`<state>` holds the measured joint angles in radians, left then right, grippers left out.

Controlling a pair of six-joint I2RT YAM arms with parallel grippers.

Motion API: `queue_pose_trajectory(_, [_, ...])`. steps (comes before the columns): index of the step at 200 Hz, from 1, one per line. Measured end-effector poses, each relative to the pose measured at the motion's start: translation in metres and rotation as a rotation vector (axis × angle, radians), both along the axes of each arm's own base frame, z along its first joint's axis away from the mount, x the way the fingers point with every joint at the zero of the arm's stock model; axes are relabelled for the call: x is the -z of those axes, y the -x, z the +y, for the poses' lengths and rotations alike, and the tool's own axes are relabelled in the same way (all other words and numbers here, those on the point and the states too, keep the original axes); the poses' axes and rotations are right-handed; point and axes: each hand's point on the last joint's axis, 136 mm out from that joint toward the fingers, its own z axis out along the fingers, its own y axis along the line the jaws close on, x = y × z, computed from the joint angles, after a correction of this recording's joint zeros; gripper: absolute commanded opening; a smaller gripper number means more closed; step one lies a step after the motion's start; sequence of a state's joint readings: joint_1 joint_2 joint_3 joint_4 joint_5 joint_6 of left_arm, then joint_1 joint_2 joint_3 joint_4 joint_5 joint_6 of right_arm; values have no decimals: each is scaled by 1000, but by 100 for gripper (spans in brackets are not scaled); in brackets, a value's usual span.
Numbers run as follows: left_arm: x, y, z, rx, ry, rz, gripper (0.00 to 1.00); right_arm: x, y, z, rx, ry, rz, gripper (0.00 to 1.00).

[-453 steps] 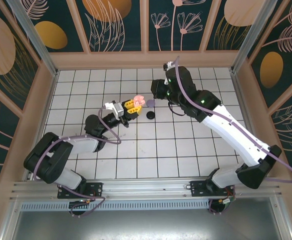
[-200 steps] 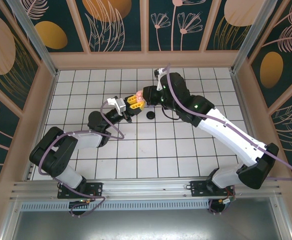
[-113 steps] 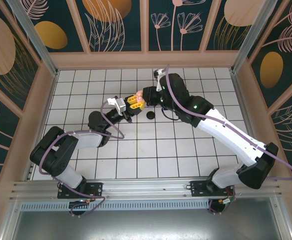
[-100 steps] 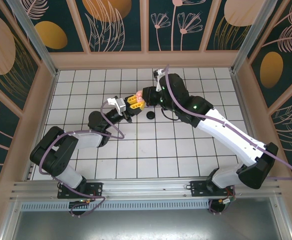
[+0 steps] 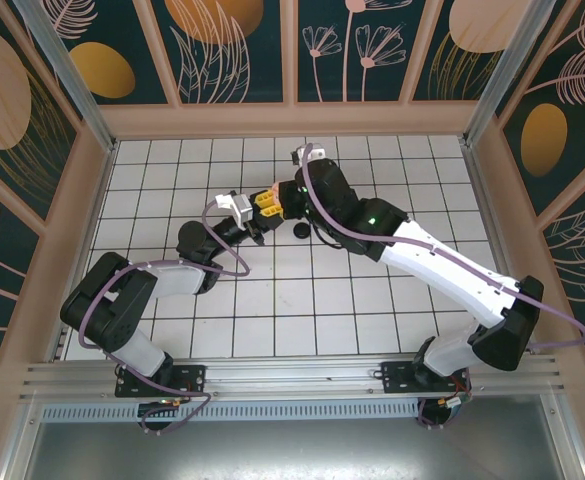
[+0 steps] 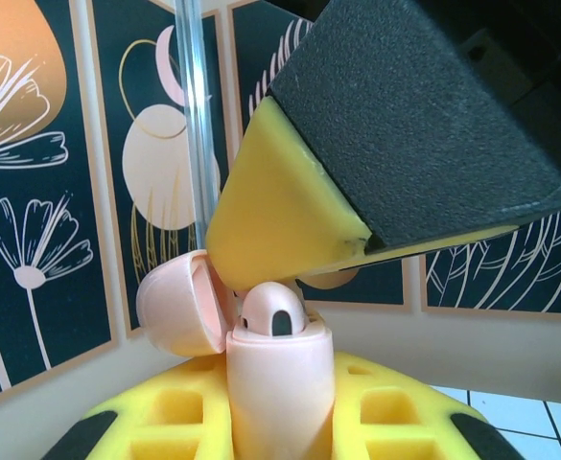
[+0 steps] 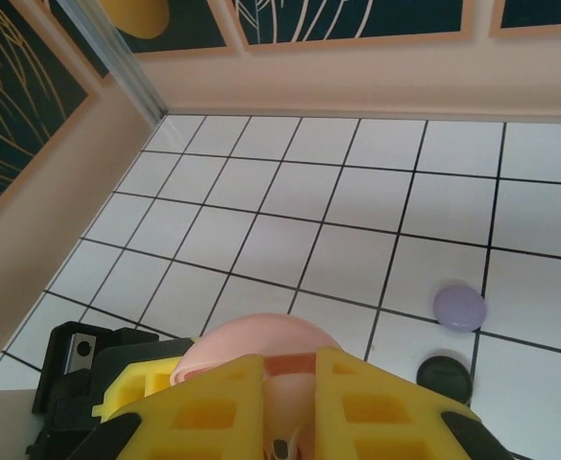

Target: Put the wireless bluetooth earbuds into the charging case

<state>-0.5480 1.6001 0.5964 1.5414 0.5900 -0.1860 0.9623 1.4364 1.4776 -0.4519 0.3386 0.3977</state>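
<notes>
Between yellow fingers (image 6: pixel 127 426), pink case (image 6: pixel 278 383) stands upright.

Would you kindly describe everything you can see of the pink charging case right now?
The pink charging case is smooth and plastic-looking, its rounded body standing upright, clamped between the left gripper's yellow fingers. Its domed lid is hinged open to one side. A pale pink earbud sits in the opening, its top poking out. A yellow-tipped finger of the right gripper hangs just above it; whether they touch is unclear.
</notes>
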Motion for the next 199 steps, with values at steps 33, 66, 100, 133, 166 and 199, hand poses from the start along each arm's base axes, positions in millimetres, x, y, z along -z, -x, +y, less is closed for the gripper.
queue_pose_trajectory(33, [1, 0, 0, 0, -1, 5, 0, 1, -1, -1, 10, 4, 1, 35])
queue_pose_trajectory(66, [0, 1, 0, 3, 2, 0, 0, -3, 1, -3, -6, -39, 28, 55])
queue_pose_trajectory(100, [-3, 5, -2, 14, 8, -13, 0, -29, 16, -8, -52, -130, 29, 58])
queue_pose_trajectory(133, [-5, 6, -2, 14, 13, -22, 0, -58, 21, -30, -38, -209, -5, 58])
queue_pose_trajectory(166, [2, 8, -1, 20, 2, -8, 0, -59, 8, -49, 4, -231, 5, 58])
queue_pose_trajectory(199, [14, 17, -6, 54, -23, 14, 0, -38, -10, -60, 31, -205, 63, 58])
